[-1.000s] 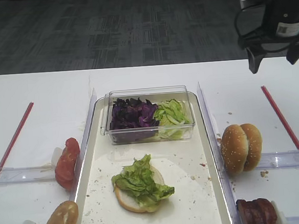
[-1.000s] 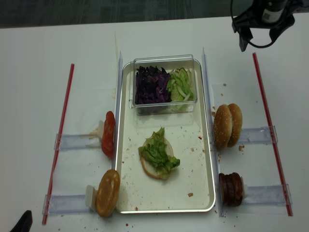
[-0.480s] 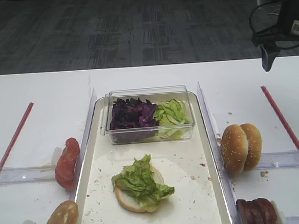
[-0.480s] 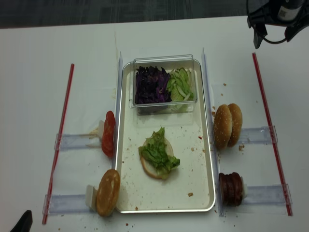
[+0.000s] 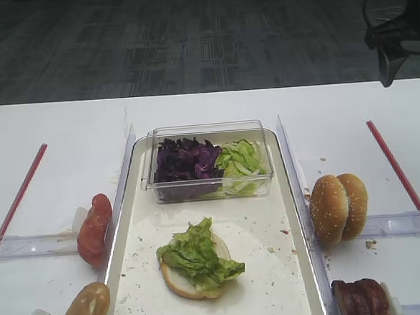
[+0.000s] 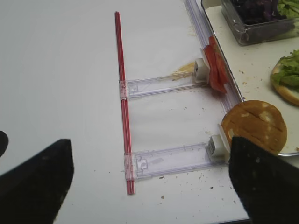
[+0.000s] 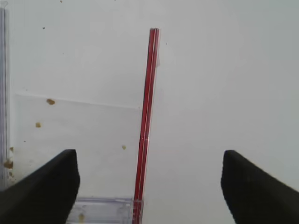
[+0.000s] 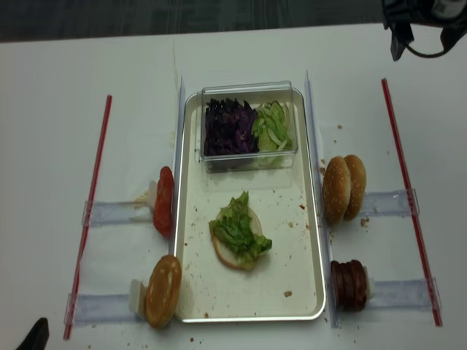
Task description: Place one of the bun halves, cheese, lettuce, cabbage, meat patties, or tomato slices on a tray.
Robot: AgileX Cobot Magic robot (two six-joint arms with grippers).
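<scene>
- On the tray (image 8: 310, 292), at centre, a bun half (image 8: 228, 255) is laid cut face up, topped with lettuce (image 8: 238, 230).
- At 12 o'clock on the tray, a clear tub (image 8: 248, 125) is seen, holding cabbage (image 8: 229, 127) and more green leaves.
- Tomato slices (image 8: 164, 201) are racked at 9 o'clock, meat patties (image 8: 349, 284) at 4 o'clock.
- Right gripper (image 7: 148, 186) is held wide open, empty, over the red strip (image 7: 145, 116).
- Left gripper (image 6: 149, 186) is spread open, nothing gripped.
</scene>
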